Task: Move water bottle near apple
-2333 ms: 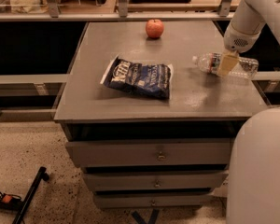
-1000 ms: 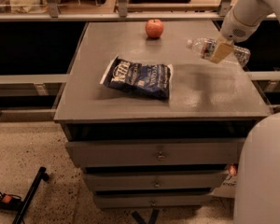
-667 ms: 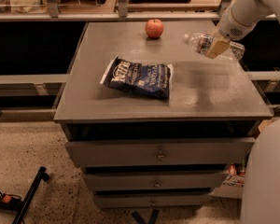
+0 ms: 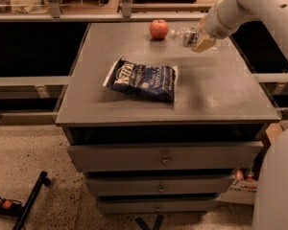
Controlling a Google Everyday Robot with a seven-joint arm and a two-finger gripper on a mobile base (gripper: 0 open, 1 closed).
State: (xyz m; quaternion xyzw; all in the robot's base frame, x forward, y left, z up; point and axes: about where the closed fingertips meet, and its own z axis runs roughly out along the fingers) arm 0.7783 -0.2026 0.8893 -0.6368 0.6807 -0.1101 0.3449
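The water bottle [image 4: 186, 36], clear plastic and lying sideways, is held in the air above the back right of the grey cabinet top [image 4: 216, 87]. My gripper [image 4: 203, 40] is shut on the bottle's middle, coming in from the upper right. The bottle's cap end points left toward the red-orange apple [image 4: 159, 29], which sits on the back of the top, a short gap left of the bottle.
A dark blue chip bag [image 4: 143, 79] lies in the middle of the top, in front of the apple. Drawers [image 4: 163, 158] sit below the top's front edge. A shelf rail runs behind the cabinet. Part of my white body is at the lower right.
The gripper has lifted the bottle off the right side of the top and carried it back and left, closer to the apple.
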